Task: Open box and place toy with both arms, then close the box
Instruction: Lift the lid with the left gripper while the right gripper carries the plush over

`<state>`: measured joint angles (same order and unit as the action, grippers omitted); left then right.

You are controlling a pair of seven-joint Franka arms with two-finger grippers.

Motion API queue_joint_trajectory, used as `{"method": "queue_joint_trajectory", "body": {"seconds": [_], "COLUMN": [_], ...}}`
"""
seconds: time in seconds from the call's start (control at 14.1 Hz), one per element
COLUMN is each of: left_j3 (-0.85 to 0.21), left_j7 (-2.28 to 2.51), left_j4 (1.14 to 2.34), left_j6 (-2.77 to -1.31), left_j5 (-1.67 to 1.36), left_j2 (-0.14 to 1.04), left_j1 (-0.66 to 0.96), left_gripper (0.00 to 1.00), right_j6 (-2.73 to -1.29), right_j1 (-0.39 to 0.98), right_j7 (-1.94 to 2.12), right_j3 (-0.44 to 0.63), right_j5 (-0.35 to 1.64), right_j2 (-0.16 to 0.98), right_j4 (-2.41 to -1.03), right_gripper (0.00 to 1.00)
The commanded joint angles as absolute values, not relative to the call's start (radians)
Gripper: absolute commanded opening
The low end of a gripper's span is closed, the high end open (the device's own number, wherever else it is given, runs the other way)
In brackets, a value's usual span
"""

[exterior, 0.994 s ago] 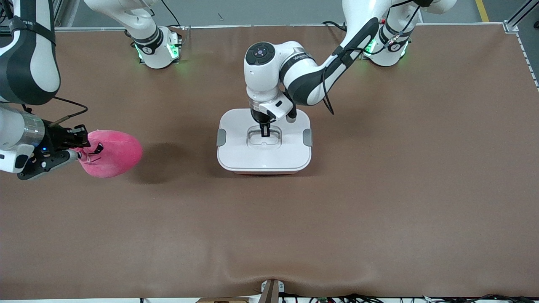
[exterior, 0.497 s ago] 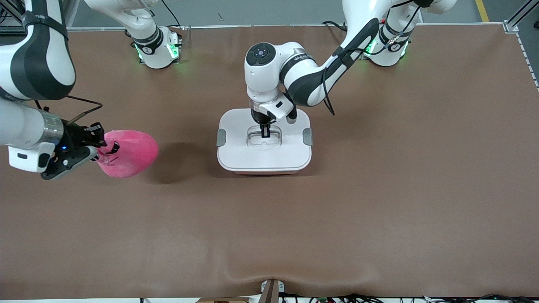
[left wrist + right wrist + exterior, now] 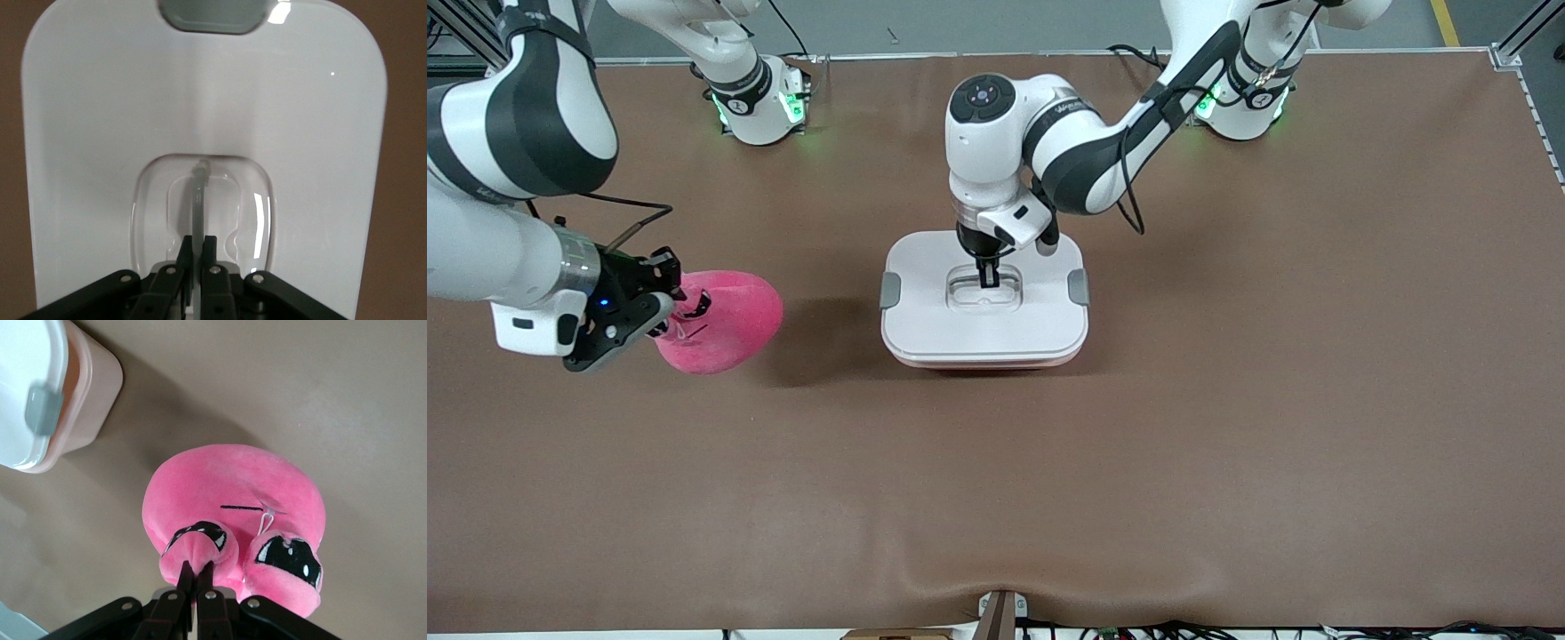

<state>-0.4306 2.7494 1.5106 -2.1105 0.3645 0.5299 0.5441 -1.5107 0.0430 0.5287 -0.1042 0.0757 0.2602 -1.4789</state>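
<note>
Toy (image 3: 725,322) has moved closer to box (image 3: 984,302), carried over tabletop (image 3: 1227,400) in right gripper (image 3: 674,313), jaws clenched. Left gripper (image 3: 987,277) pinches lid handle (image 3: 199,200). Step: opening; next you lift lid.

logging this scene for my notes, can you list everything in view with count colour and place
box: one, pale pink body, middle of the table
lid: one, white with grey side clips and a clear recessed handle, just lifting off the box, held by its handle
toy: one, hot pink plush with dark eye marks, held in the air over the table, between the box and the right arm's end
table: one, brown surface under everything
left gripper: one, black, fingers shut on the lid's handle over the box
right gripper: one, black, fingers shut on the toy
</note>
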Motion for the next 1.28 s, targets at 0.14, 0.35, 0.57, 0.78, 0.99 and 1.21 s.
{"method": "queue_joint_trajectory", "body": {"seconds": [0.14, 0.35, 0.57, 0.78, 0.99, 1.21], "left_j3": [-0.442, -0.443, -0.443, -0.446, -0.437, -0.436], "left_j7": [2.847, 2.833, 2.665, 2.538, 2.448, 2.334], "left_j4": [1.517, 1.517, 1.519, 1.511, 1.465, 1.470], "left_j6": [-1.974, -1.965, -1.962, -1.953, -1.953, -1.951], "left_j5": [0.318, 0.253, 0.186, 0.112, 0.025, -0.015], "left_j2": [0.385, 0.309, 0.276, 0.265, 0.276, 0.285], "left_j1": [0.496, 0.398, 0.319, 0.204, 0.120, 0.058], "left_gripper": [0.00, 0.00, 0.00, 0.00, 0.00, 0.00], "right_j6": [-1.448, -1.468, -1.517, -1.537, -1.577, -1.638], "right_j1": [0.080, 0.080, 0.087, 0.095, 0.127, 0.133], "right_j7": [0.727, 0.800, 0.839, 0.841, 0.854, 0.859], "right_j3": [-0.107, -0.185, -0.273, -0.366, -0.409, -0.498], "right_j5": [0.095, 0.086, 0.097, 0.080, 0.075, 0.046], "right_j2": [0.244, 0.245, 0.247, 0.249, 0.253, 0.258], "right_j4": [-1.428, -1.421, -1.414, -1.414, -1.416, -1.422], "right_gripper": [0.00, 0.00, 0.00, 0.00, 0.00, 0.00]}}
